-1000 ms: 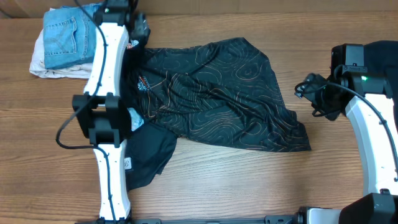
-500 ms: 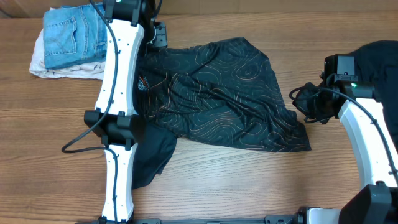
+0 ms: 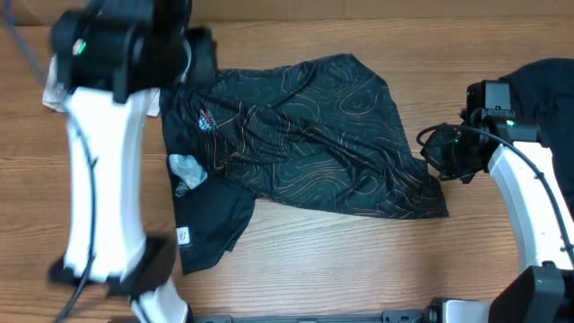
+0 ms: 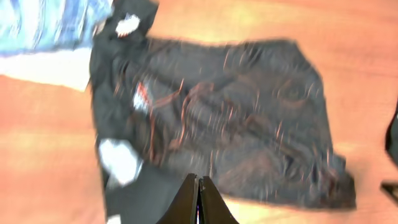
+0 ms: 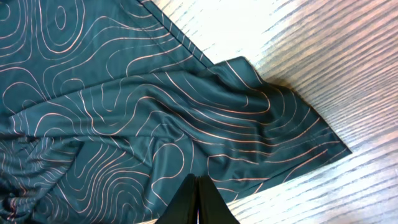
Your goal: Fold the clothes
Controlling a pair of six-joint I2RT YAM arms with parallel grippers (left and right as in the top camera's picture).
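The clothes are a black jersey (image 3: 305, 135) with fine orange contour lines. It lies crumpled and partly spread across the middle of the wooden table, with one sleeve (image 3: 211, 224) trailing toward the front left. Small white and red logos (image 3: 206, 118) show near its left side. In the blurred left wrist view my left gripper (image 4: 199, 182) hangs high above the jersey (image 4: 224, 118), shut with nothing between its fingers. My right gripper (image 3: 441, 151) sits at the jersey's right edge. The right wrist view shows it (image 5: 196, 182) shut well above the fabric (image 5: 124, 112), holding nothing.
A pile of blue jeans (image 4: 50, 22) on white cloth (image 4: 46, 68) lies at the table's back left corner, mostly hidden overhead by my raised left arm (image 3: 99, 135). Bare wood (image 3: 359, 260) runs along the front, and more (image 5: 298, 56) lies to the right of the jersey.
Both grippers have gone from open to shut. My left arm has lifted up toward the overhead camera. My right gripper has edged left to the jersey's right edge.
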